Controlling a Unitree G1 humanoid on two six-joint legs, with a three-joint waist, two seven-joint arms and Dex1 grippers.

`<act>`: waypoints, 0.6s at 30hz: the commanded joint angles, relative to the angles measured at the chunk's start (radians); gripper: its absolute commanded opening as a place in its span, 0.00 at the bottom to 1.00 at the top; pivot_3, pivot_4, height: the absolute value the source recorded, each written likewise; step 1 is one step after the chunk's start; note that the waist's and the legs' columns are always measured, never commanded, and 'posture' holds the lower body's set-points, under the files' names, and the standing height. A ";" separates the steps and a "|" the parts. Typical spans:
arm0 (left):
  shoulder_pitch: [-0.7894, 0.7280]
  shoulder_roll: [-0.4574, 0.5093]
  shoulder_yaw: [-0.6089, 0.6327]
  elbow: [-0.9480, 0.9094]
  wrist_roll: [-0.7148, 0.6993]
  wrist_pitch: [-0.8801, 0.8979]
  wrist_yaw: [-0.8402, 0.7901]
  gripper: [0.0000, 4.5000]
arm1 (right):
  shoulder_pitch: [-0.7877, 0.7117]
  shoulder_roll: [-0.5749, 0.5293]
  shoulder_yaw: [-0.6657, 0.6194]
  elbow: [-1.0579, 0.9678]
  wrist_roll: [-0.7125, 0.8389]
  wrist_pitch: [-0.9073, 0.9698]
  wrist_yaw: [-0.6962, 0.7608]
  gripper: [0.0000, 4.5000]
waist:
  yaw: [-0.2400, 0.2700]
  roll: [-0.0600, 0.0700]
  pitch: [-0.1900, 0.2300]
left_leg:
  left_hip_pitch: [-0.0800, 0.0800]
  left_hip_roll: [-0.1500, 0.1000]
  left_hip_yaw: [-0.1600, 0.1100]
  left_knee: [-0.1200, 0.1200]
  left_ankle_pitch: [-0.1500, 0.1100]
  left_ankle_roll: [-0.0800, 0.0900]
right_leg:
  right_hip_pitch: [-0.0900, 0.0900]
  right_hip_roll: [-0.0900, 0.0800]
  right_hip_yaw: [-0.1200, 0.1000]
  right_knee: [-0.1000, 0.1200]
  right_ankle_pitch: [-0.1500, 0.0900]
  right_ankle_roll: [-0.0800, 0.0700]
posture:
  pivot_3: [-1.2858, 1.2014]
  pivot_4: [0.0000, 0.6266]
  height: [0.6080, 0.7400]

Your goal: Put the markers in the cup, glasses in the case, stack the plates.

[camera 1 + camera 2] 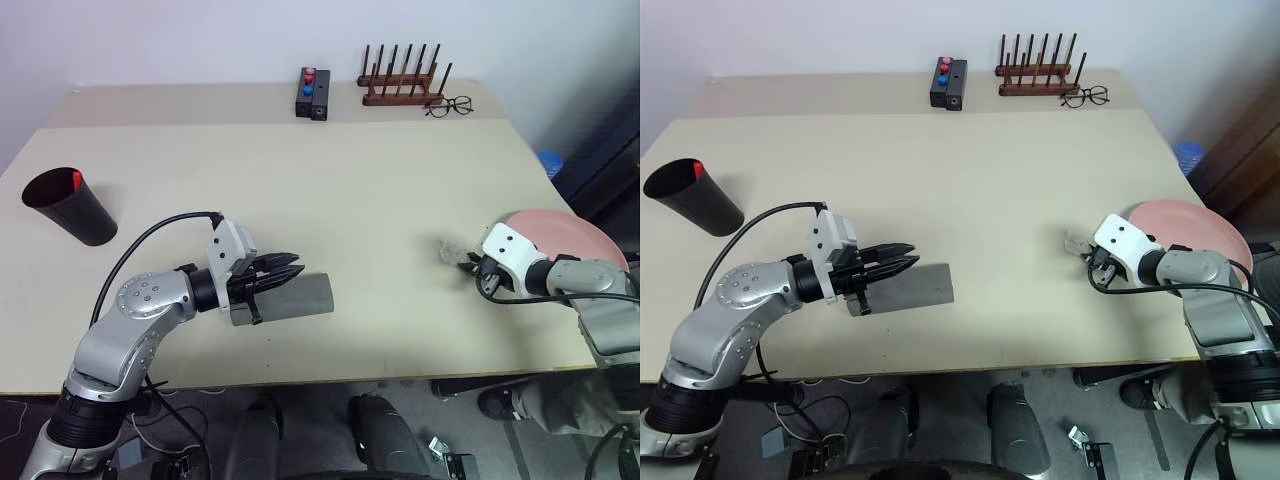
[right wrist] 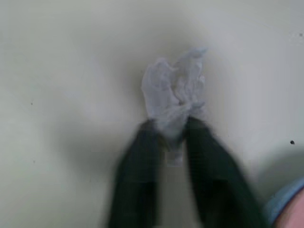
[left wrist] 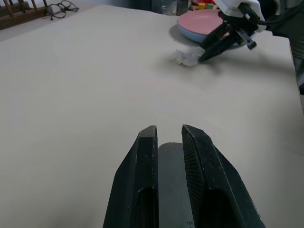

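Above the grey case on the table, left gripper hovers part shut, holding nothing; right gripper pinched on crumpled tissue beside stacked plates; cup far left

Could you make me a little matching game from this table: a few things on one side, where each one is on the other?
1. cup
2. case
3. crumpled tissue
4. wire-rimmed spectacles

a. pinched by the right gripper
b. far edge, beside the wooden rack
c. below the left gripper
d. near the table's left edge

Pairs: 1-d, 2-c, 3-a, 4-b
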 commanded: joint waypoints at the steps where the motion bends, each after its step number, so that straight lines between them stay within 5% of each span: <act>1: -0.009 0.006 0.010 -0.043 -0.014 0.007 0.006 0.18 | -0.017 -0.006 -0.034 -0.038 0.009 -0.020 -0.015 0.01 | 0.000 0.000 0.000 | 0.000 0.000 0.000 0.000 0.000 0.000 | 0.000 0.000 0.000 0.000 0.000 0.000 | 0.52 0.24 1.00; 16: 0.011 0.034 0.033 0.084 0.042 -0.110 -0.053 0.18 | -0.004 -0.285 -0.154 0.222 -0.021 -0.142 0.059 0.01 | -0.003 0.001 0.000 | 0.000 0.000 0.000 0.003 -0.003 0.005 | 0.001 0.000 0.000 0.000 0.000 0.000 | 0.52 0.24 1.00; 18: 0.019 0.029 0.032 0.102 0.054 -0.136 -0.054 0.18 | -0.015 -0.274 -0.151 0.243 -0.014 -0.129 0.062 0.12 | -0.005 0.002 0.001 | 0.000 0.000 0.001 0.003 -0.003 0.005 | 0.001 0.000 0.000 0.000 0.000 0.000 | 0.52 0.24 1.00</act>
